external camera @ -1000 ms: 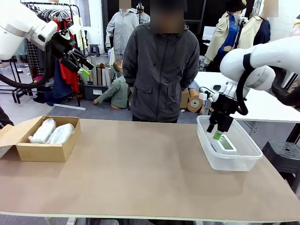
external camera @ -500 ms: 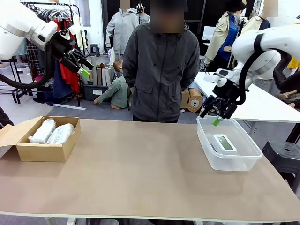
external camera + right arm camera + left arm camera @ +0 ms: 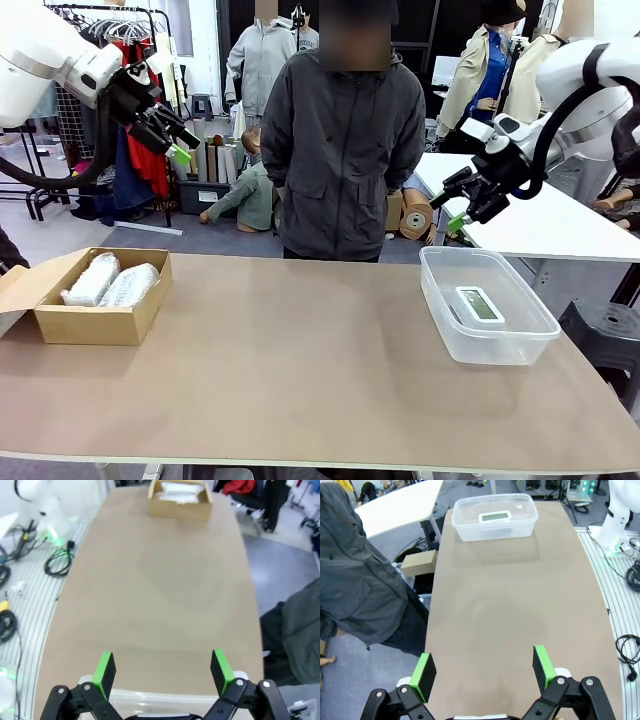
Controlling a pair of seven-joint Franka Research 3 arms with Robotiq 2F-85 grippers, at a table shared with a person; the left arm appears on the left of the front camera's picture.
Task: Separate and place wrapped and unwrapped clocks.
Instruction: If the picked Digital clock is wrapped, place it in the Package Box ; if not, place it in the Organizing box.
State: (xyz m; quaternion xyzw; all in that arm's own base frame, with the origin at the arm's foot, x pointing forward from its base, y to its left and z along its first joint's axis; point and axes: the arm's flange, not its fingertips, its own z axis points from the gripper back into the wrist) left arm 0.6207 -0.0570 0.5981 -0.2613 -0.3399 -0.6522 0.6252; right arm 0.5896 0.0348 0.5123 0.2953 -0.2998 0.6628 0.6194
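Front view: the bare white clock with the grey-green screen (image 3: pixel 479 303) lies in the clear plastic tub (image 3: pixel 440 300), below the right gripper (image 3: pixel 458 205), jaws spread and empty. Both bubble-wrapped clocks (image 3: pixel 110 281) sit in the cardboard box (image 3: pixel 90 325), far beneath the left gripper (image 3: pixel 176 137), also spread. Sorting looks finished; best to lift clear without clipping the rims.

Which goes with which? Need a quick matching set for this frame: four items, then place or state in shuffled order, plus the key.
Items:
1. bare clock
2. wrapped clocks
3. left gripper
4. right gripper

Places or states:
A. in the cardboard box at the table's left end
B. open, raised above the clear plastic tub
C. lying flat in the clear tub, screen up
D. open, held high above the cardboard box end of the table

Pairs: 1-C, 2-A, 3-D, 4-B
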